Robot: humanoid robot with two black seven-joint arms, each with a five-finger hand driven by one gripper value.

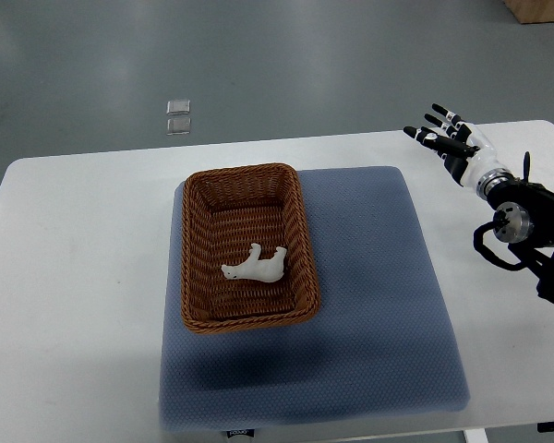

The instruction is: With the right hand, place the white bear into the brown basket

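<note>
White and small, the bear lies on its side on the woven floor of the brown basket, toward its right wall, so I judge the placing done. The basket sits on the left half of a grey-blue mat covering the table. My right hand hovers over the table's far right corner, fingers spread and holding nothing.

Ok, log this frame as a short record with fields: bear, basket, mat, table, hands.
bear: white bear lying on its side inside the basket
basket: brown basket on the mat's left part
mat: grey-blue mat on the white table
right hand: right hand over the table's far right corner, fingers spread, holding nothing
left hand: not in view
</note>
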